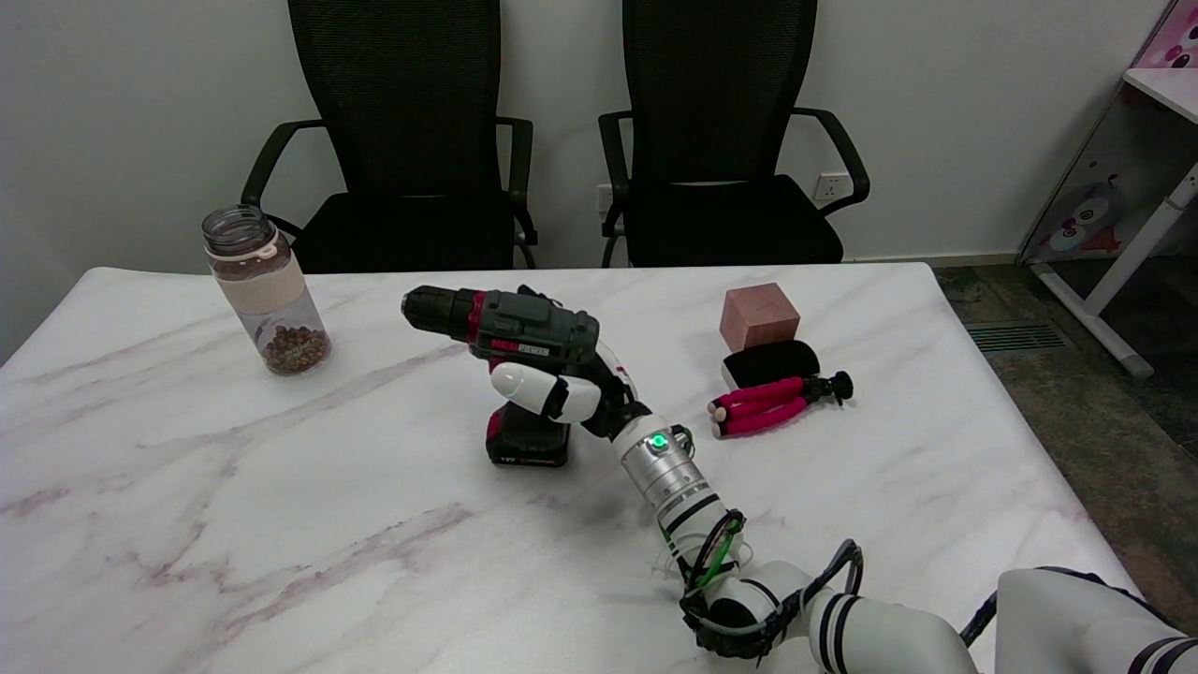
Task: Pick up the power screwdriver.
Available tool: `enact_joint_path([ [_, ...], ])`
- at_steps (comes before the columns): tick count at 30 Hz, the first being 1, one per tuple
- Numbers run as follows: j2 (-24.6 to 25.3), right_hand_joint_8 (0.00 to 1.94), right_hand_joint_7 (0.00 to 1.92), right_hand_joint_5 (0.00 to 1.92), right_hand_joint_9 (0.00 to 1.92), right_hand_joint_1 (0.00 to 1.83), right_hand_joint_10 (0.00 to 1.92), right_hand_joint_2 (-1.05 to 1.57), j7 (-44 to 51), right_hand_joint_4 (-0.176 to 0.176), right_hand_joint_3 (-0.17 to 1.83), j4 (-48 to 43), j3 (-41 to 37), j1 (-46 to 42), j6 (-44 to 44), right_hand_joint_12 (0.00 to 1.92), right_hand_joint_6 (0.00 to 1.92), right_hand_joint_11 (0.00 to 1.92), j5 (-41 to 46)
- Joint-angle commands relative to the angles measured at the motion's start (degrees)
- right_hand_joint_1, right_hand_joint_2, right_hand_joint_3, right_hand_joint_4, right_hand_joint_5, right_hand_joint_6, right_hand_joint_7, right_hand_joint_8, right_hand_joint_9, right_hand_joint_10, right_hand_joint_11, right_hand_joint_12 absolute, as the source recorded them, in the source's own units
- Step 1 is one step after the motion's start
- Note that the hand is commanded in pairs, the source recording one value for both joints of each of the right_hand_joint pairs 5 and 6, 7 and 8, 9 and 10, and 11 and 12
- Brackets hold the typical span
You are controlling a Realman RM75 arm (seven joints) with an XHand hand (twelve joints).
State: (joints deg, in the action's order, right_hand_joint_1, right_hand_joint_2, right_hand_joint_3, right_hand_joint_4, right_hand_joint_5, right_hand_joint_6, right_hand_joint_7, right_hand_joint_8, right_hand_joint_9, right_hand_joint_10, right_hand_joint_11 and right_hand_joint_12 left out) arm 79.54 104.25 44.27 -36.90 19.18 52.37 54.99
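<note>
Open around the grey-and-red power screwdriver's handle, the black-and-white right hand (562, 393) risks tipping it if the heavy battery base swings.

We see an evenly lit, bright scene under soft overhead light. The marble tabletop (234, 524) shows no hard glare, only faint diffuse shadows: one under the arm (669, 482) near the near edge, one beside the screwdriver (510, 351). Focus is sharp throughout. The green light on the wrist glows clearly. The far edge bows slightly.
</note>
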Motion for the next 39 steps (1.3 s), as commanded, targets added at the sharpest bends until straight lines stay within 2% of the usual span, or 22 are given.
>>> enact_joint_path([
  [1,-0.2,0.0,0.0,0.0,0.57,0.89,0.57,0.08,-3.7,-0.005,0.75,0.1,1.5,0.2,0.4,0.41,0.0,0.41,-0.1],
  [7,-0.3,0.0,0.0,0.0,0.7,0.9,0.7,0.1,-4.2,-0.004,0.74,0.5,1.9,0.2,0.6,0.51,0.0,0.51,-0.2],
  [11,-0.4,0.0,0.0,0.0,0.9,0.91,0.9,0.12,-4.2,0.003,0.75,1.1,2.2,0.3,0.6,0.71,0.0,0.71,-0.2],
  [13,-0.4,0.0,0.0,0.0,1.15,0.92,1.15,0.13,-4.2,0.005,0.82,1.3,2.5,0.4,0.6,0.92,0.0,0.92,-0.2],
  [14,-0.4,0.01,0.01,0.01,1.21,0.92,1.21,0.13,-4.2,0.006,0.85,1.3,2.6,0.4,0.6,0.99,0.01,0.99,-0.2],
  [17,-0.4,0.03,0.03,0.03,1.33,0.92,1.33,0.15,-4.2,0.009,0.91,1.3,2.6,0.4,0.6,1.08,0.03,1.08,-0.2],
  [27,-0.4,0.04,0.04,0.04,1.38,0.92,1.38,0.18,-4.2,0.011,0.96,0.8,2.9,0.4,0.2,1.11,0.04,1.11,-0.3],
  [34,-0.7,0.07,0.07,0.07,1.41,0.92,1.41,0.1,-4.2,0.036,1.02,0.2,2.9,1.6,-0.3,1.16,0.07,1.16,-2.4],
  [39,-0.7,0.08,0.08,0.08,1.4,0.96,1.4,0.09,-5.7,0.016,0.99,-0.1,3.2,2.1,-2.3,1.15,0.08,1.15,-2.5],
])
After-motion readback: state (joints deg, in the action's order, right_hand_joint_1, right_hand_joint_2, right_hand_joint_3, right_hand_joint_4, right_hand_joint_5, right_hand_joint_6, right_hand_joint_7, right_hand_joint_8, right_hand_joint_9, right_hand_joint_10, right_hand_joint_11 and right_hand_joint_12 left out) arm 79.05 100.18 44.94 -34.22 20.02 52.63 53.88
